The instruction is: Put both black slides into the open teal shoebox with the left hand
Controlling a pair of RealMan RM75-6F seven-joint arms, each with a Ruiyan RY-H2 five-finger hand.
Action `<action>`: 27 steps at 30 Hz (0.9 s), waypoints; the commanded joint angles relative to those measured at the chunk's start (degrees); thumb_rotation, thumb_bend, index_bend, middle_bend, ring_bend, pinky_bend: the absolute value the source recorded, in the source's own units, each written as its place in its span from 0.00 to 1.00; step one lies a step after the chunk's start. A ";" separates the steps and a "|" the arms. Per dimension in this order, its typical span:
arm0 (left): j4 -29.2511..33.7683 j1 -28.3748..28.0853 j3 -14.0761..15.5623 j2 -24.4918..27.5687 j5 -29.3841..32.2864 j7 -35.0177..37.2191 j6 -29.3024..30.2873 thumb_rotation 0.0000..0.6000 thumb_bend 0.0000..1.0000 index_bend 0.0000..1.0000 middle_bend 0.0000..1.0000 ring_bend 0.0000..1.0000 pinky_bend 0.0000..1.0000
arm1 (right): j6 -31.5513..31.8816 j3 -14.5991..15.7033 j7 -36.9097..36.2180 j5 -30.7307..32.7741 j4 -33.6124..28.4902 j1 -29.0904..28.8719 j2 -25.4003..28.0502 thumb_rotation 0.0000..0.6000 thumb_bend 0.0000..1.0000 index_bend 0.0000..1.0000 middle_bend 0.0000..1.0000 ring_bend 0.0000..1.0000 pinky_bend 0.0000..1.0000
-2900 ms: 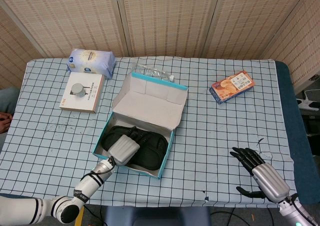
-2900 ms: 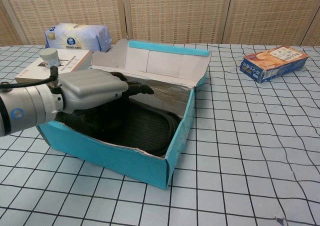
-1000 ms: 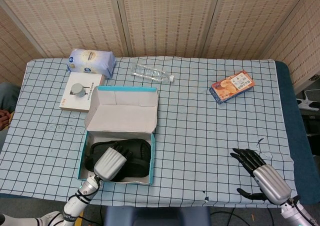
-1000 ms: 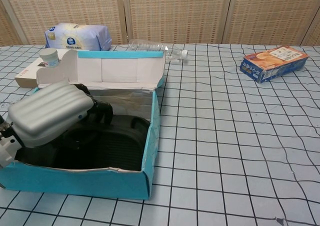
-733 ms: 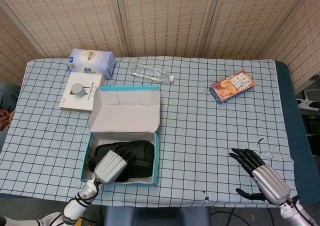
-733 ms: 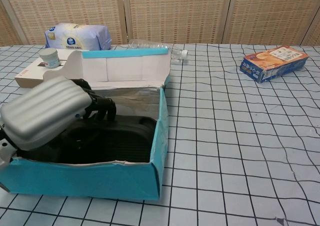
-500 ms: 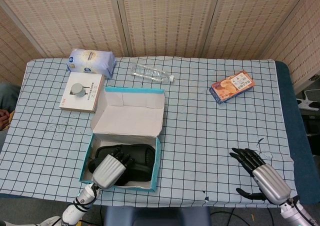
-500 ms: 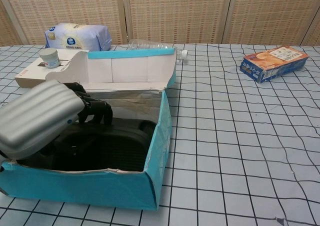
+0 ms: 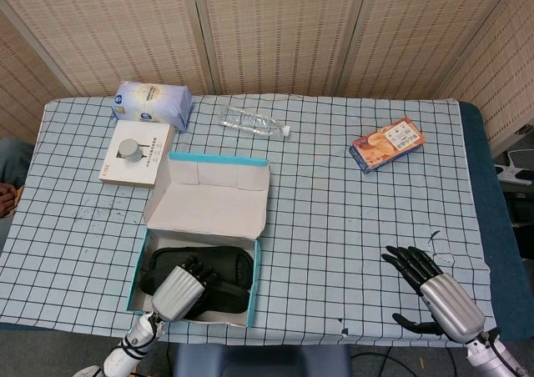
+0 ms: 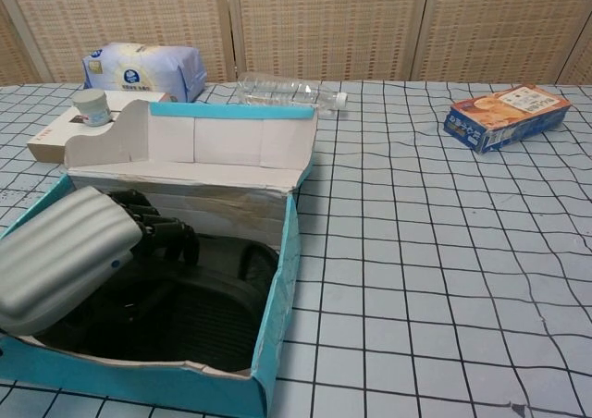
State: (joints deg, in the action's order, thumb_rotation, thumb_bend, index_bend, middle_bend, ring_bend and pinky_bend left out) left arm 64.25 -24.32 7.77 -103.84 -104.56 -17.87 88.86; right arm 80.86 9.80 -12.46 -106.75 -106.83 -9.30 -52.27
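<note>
— Where are the slides?

— I see both black slides (image 9: 219,273) inside the teal shoebox (image 9: 257,260), lower left of the head view, lid flap standing up behind them.

— And your left hand?

— My left hand (image 9: 181,290) sits over the box's near end, fingers (image 10: 166,230) curled down onto the slides; I cannot tell whether they grip anything.

— The right?

— My right hand (image 9: 438,294) rests at lower right, fingers spread, holding nothing.

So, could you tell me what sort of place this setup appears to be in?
Probably an indoor robot test or data-collection station: a table under a checked cloth, woven panel screens behind, and staged household props like the teal shoebox and water bottle.
</note>
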 commanded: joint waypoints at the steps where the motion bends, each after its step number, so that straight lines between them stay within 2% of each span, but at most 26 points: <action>1: -0.82 0.42 0.26 -0.34 -0.79 -0.18 0.35 1.00 0.48 0.70 0.78 0.65 0.44 | 0.10 -0.05 0.20 0.02 -0.17 0.09 0.08 0.97 0.16 0.00 0.00 0.00 0.00; 10: -2.30 1.18 0.65 -0.72 -1.85 -0.01 -0.31 1.00 0.48 0.70 0.78 0.65 0.44 | 0.30 -0.05 0.35 -0.33 -0.56 0.25 0.28 0.97 0.16 0.00 0.00 0.00 0.00; 13: -2.32 1.05 0.70 -0.42 -2.08 -0.26 -1.18 1.00 0.48 0.66 0.73 0.62 0.42 | 0.32 -0.05 0.32 -0.33 -0.53 0.31 0.29 0.97 0.16 0.00 0.00 0.00 0.00; 14: -2.10 0.90 0.85 -0.03 -2.13 -0.52 -1.89 1.00 0.47 0.62 0.69 0.58 0.40 | 0.31 -0.05 0.32 -0.32 -0.53 0.33 0.30 0.97 0.16 0.00 0.00 0.00 0.00; 16: -1.20 0.81 0.86 0.97 -1.89 -2.31 -3.26 1.00 0.46 0.44 0.53 0.44 0.31 | 0.37 -0.06 0.30 -0.30 -0.49 0.38 0.33 0.97 0.16 0.00 0.00 0.00 0.00; 18: 0.95 0.75 0.80 2.09 -1.31 -3.26 -4.61 1.00 0.43 0.17 0.26 0.22 0.21 | 0.47 -0.09 0.23 -0.27 -0.43 0.44 0.34 0.97 0.16 0.00 0.00 0.00 0.00; 19: 2.28 0.63 0.76 2.69 -1.15 -3.17 -5.04 1.00 0.42 0.06 0.12 0.11 0.18 | 0.49 -0.11 0.19 -0.23 -0.38 0.46 0.35 0.97 0.16 0.00 0.00 0.00 0.00; 20: 3.88 0.49 0.63 3.50 -0.96 -3.33 -5.55 1.00 0.41 0.01 0.04 0.04 0.16 | 0.48 -0.13 0.16 -0.20 -0.33 0.46 0.33 0.97 0.16 0.00 0.00 0.00 0.00; 21: 5.07 0.33 0.49 4.15 -0.82 -3.51 -5.99 1.00 0.40 0.00 0.00 0.00 0.13 | 0.42 -0.14 0.13 -0.17 -0.29 0.45 0.31 0.97 0.16 0.00 0.00 0.00 0.00; 27: 11.62 -0.13 -0.40 7.81 -0.23 -4.43 -7.41 1.00 0.38 0.00 0.00 0.00 0.08 | 0.34 -0.27 -0.11 0.03 -0.04 0.44 0.15 0.97 0.16 0.00 0.00 0.00 0.00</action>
State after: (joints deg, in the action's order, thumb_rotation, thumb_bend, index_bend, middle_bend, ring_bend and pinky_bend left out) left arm 74.12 -24.20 7.76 -97.42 -105.14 -21.86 82.18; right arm 81.19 9.54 -12.56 -106.73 -106.87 -8.86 -52.11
